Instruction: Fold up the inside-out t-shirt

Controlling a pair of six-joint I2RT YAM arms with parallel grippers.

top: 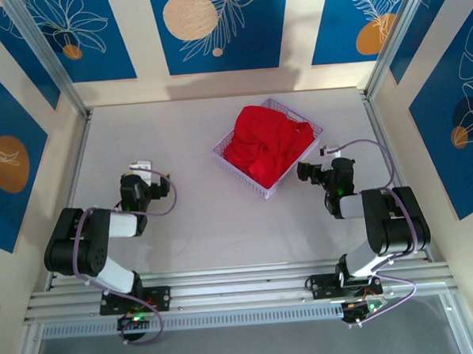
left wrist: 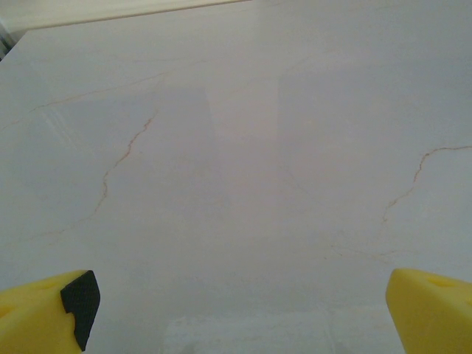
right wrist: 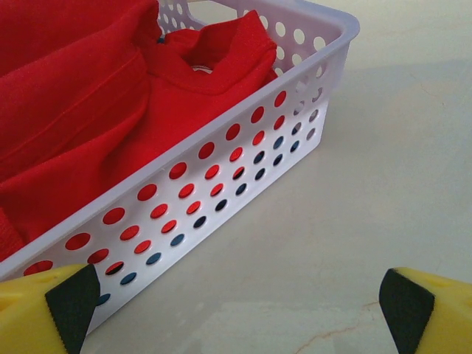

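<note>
The pale marbled table point(top: 223, 217) takes up most of the top view, and walls with blue and cream panels point(top: 217, 27) stand around it. The two black arms are bolted at the near edge, and each one is bent above the table surface.

A white plastic basket point(top: 240, 174) with round holes stands at the far middle of the table, a little to the right, and it is turned at an angle. The inside-out t-shirt point(top: 267, 148) lies inside this basket as a crumpled red heap that rises above the rim. In the right wrist view the red cloth point(right wrist: 88, 96) fills the basket point(right wrist: 221, 184), and a collar shows near the far corner. Through the lower holes of the wall I can see something dark blue under the red.

The right gripper point(top: 306, 172) is just beside the right side of the basket and does not touch it. Its yellow fingers point(right wrist: 428, 306) stand wide apart with nothing between them.

The left gripper point(top: 141, 176) is over the bare table, well apart from the basket. Its yellow fingers point(left wrist: 44, 310) are also spread wide and hold nothing.
</note>
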